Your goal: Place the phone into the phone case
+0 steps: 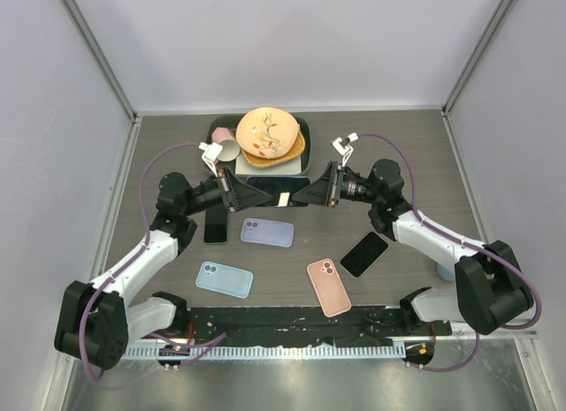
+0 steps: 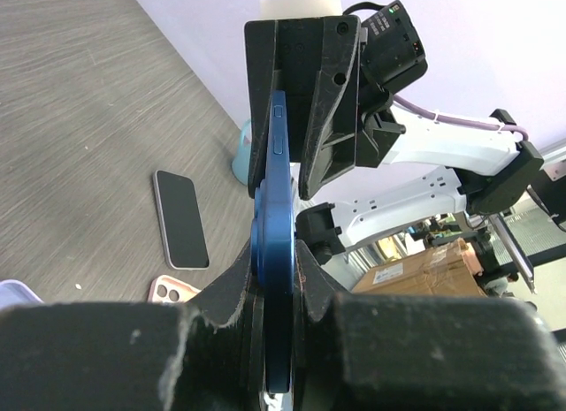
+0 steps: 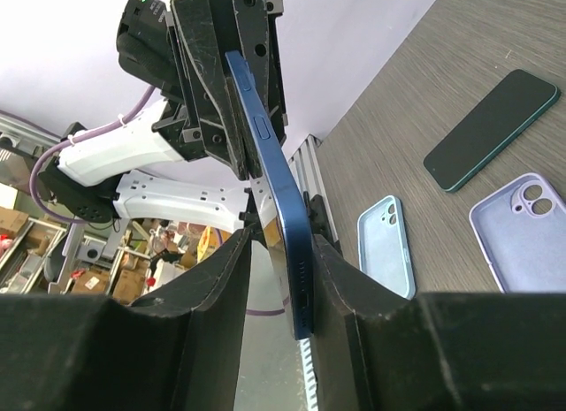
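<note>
Top external: blue phone [image 1: 279,185] is held off the desk [image 1: 416,155] at mid-desk, just near of the tray [image 1: 303,128]. Its long axis runs left-right between the two arms, with a dark broad face toward this camera. Left fingers [image 1: 248,196] are clamped on its left end, right fingers [image 1: 309,192] are open around its right end.

Left wrist view shows the phone [image 2: 272,208] edge-on, side buttons visible, pinched between the left fingers [image 2: 225,296] with the right fingers [image 2: 327,93] open around the far end. Right wrist view: right fingers open around the phone, phone [image 3: 283,181] edge-on.

Flat on the desk near of it:
- lilac case [image 1: 267,232]
- light blue case [image 1: 224,280]
- pink case [image 1: 328,287]
- two dark phones [image 1: 215,225] and [image 1: 364,254]

Plates [image 1: 268,135] are stacked on the tray.
</note>
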